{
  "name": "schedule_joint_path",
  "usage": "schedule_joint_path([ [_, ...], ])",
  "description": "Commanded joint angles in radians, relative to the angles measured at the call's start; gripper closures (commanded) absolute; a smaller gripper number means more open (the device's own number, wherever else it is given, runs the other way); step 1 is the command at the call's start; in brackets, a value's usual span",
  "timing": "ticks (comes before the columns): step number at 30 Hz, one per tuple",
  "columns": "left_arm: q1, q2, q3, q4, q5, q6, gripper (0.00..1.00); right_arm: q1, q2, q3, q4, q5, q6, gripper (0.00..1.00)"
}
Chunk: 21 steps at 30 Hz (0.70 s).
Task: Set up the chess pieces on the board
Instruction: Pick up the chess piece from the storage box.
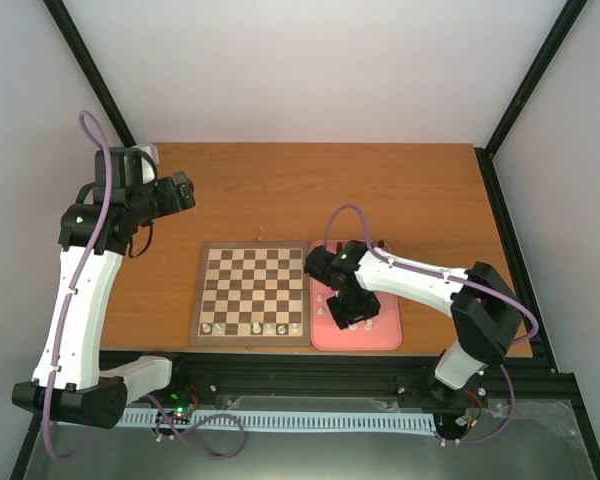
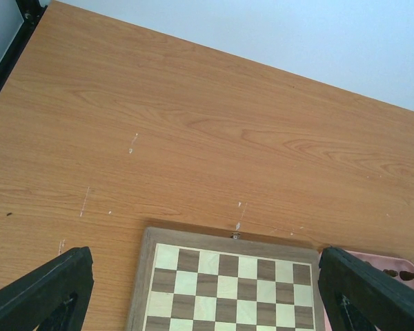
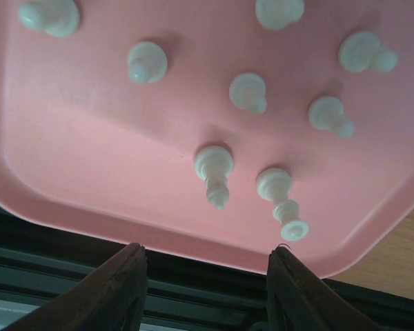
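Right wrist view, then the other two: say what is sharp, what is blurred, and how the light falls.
Right wrist view: white pieces on the pink tray look soft, shadows faint; the right hand's fingers are dark and blurred. Left wrist view: table and board are crisp. Top view: even light, pieces too small to resolve.

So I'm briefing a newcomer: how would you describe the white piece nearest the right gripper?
Find the pink tray. Near its edge closest to the right gripper stands a white queen. A flat ring tops it, while the white piece beside it ends in a small knob.
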State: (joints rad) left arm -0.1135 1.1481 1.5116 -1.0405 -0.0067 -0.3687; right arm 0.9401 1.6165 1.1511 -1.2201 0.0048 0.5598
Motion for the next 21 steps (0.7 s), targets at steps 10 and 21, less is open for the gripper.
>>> schedule_joint_path([
  [10, -0.008, -0.002, 0.017, 0.005, -0.025, 0.021, 0.0, -0.02, 0.069, -0.047, 0.129, -0.022, -0.024, 0.54],
  [21, -0.008, 0.001, 0.004, 0.008, -0.023, 0.021, 0.0, -0.037, 0.081, -0.076, 0.14, -0.012, -0.019, 0.58],
])
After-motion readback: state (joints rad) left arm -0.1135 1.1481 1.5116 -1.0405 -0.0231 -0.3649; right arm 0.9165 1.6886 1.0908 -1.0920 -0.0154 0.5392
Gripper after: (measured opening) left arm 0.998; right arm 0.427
